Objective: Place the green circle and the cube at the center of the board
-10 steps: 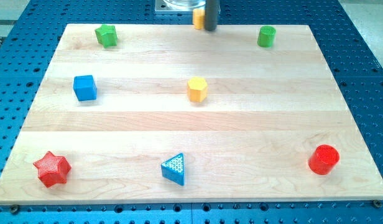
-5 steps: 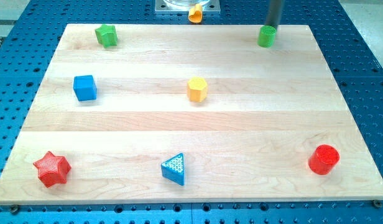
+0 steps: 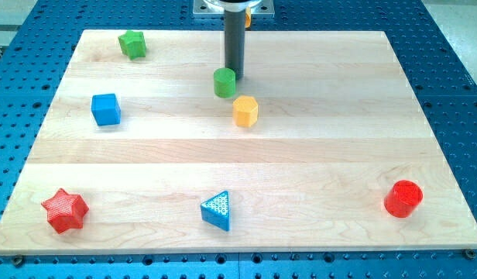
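The green circle (image 3: 224,82) sits a little above the board's middle, just up-left of the yellow hexagon (image 3: 245,111). My tip (image 3: 235,77) is at the green circle's upper right edge, touching or nearly touching it. The blue cube (image 3: 105,109) lies at the view's left, far from my tip.
A green star (image 3: 132,43) is at the top left. A red star (image 3: 64,210) is at the bottom left, a blue triangle (image 3: 217,210) at the bottom middle, a red cylinder (image 3: 403,198) at the bottom right. The wooden board (image 3: 339,139) rests on a blue perforated table.
The green circle has been pushed from the top right corner down and left to near the yellow hexagon. My tip moved with it from the top right to the board's upper middle.
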`<state>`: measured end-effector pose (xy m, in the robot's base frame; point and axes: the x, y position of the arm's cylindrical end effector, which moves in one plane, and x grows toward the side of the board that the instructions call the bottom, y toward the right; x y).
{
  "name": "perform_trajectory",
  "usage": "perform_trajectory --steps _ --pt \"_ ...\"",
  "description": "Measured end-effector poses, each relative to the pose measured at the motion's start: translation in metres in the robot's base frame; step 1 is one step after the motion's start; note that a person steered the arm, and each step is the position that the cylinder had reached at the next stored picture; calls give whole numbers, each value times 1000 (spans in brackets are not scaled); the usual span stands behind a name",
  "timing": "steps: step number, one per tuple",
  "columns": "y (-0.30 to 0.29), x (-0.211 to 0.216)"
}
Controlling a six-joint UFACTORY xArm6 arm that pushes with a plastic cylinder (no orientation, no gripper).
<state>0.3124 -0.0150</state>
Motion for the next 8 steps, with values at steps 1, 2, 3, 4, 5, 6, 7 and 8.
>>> perform_trajectory --steps 1,2,3,4,5,6,7,8 --pt "-42 16" --pt "-32 51" --pt "-44 43" --pt "-53 18" --pt "-19 17" --pt "-9 40" --pt "-30 29" --pt "-139 27"
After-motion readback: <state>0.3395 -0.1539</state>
